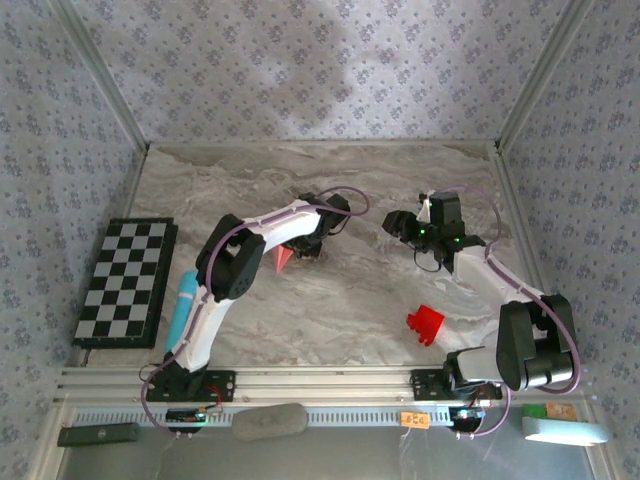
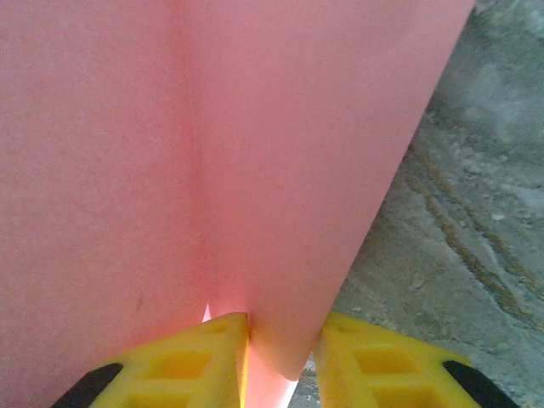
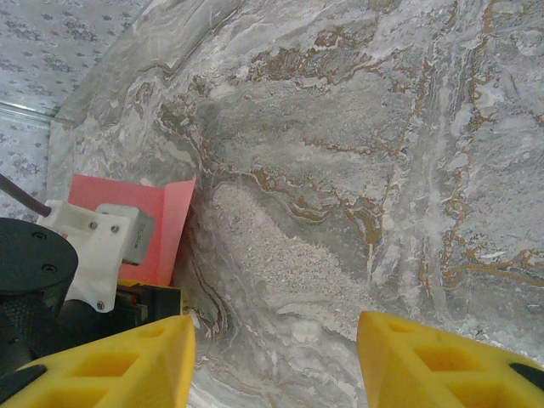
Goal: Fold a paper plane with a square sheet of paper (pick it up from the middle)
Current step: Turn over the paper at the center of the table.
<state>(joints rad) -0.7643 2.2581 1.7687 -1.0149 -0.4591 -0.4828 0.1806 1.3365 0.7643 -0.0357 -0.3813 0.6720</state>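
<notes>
The salmon-pink sheet of paper (image 1: 283, 258) is folded along a centre crease and stands on edge under the left wrist, a pointed tip poking out toward the near side. In the left wrist view the paper (image 2: 255, 153) fills most of the picture. Its folded lower end hangs between the yellow fingers of my left gripper (image 2: 282, 365), whose jaws stand a little apart, with table showing beside the right finger. My left gripper (image 1: 305, 248) is at mid-table. My right gripper (image 1: 400, 225) hovers open to the right of it over bare marble (image 3: 276, 357), with the paper (image 3: 174, 221) at its left.
A small red block (image 1: 426, 324) lies near the right arm's base. A chequered board (image 1: 128, 280) and a light blue stick (image 1: 182, 305) lie at the left edge. Patterned walls close in the table at the back and on both sides.
</notes>
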